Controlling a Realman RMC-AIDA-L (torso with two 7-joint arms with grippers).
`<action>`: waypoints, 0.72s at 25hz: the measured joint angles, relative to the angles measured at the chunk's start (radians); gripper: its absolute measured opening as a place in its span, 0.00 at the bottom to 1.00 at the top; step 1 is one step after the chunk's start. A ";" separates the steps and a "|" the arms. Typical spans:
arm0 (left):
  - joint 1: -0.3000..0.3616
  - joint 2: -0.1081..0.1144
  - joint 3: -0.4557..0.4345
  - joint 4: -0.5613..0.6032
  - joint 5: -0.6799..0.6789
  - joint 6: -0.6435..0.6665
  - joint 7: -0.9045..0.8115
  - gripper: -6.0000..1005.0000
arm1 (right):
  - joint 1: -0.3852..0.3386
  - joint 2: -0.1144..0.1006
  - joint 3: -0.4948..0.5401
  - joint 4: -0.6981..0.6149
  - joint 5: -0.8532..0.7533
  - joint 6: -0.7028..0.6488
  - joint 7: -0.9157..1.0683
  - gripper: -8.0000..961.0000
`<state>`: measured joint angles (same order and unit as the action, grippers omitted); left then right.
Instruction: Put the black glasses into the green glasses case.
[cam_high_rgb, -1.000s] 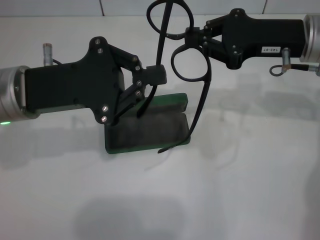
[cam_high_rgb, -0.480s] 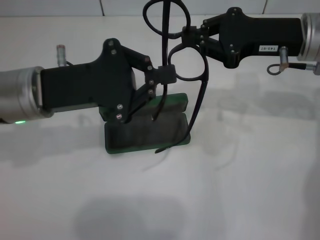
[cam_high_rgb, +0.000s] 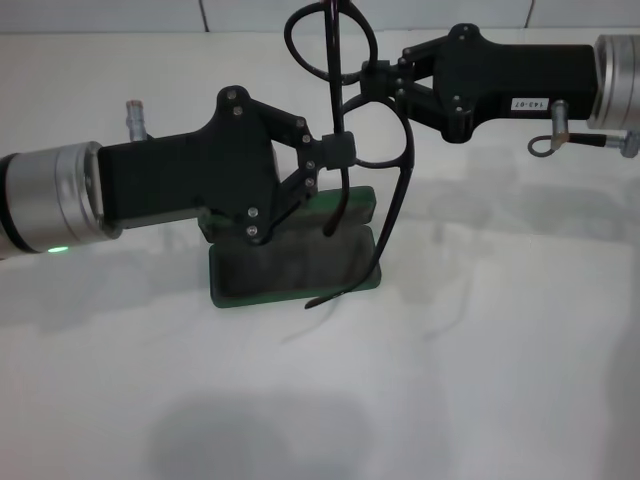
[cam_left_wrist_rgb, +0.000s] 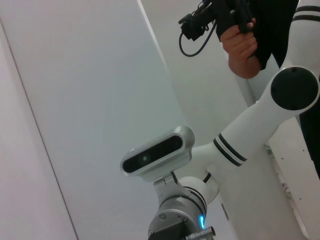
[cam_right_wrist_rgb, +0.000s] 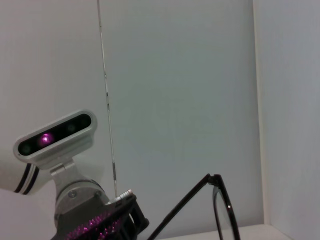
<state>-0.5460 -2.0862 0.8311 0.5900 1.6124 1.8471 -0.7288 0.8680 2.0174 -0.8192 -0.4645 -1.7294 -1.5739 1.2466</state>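
Your right end effector (cam_high_rgb: 372, 72) is clamped on the bridge of the black glasses (cam_high_rgb: 358, 130), holding them in the air with the lenses turned edge-up, one lens high near the far edge of the head view and the other below it. Both temple arms hang down from the frame: the longer one drops past the right side of the green glasses case (cam_high_rgb: 292, 258) and its tip ends just off the middle of the case's near edge; the other hangs in front of the raised lid.

Your left end effector (cam_high_rgb: 335, 152) reaches in from the left with its fingers (cam_high_rgb: 338, 150) closed narrow against that nearer temple arm, where it crosses the lower lens. Whether they truly grip the arm or only touch it, you cannot tell from the head view.

The case lies open on the white table (cam_high_rgb: 480, 380), under the left end effector and partly hidden by it, with its grey lining up and its lid standing at the far side. The glasses are above the case, not in it.

In the right wrist view, part of the frame and one temple arm show, with your left arm's wrist camera (cam_right_wrist_rgb: 55, 136) behind them. The left wrist view shows your right arm's wrist camera (cam_left_wrist_rgb: 158, 153) and a person's hand (cam_left_wrist_rgb: 241, 46) farther off.
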 joint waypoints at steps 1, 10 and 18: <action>0.001 0.000 0.000 -0.002 0.000 -0.002 0.000 0.00 | 0.000 0.000 -0.005 0.000 0.000 0.003 0.000 0.08; 0.005 -0.001 0.002 -0.023 -0.002 -0.060 0.003 0.00 | -0.002 0.005 -0.024 0.000 0.004 0.012 0.002 0.08; -0.001 -0.002 0.003 -0.037 -0.006 -0.094 0.014 0.00 | -0.003 0.004 -0.025 0.000 0.005 0.000 0.005 0.08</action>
<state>-0.5470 -2.0886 0.8341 0.5534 1.6063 1.7535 -0.7144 0.8652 2.0218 -0.8437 -0.4648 -1.7241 -1.5735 1.2518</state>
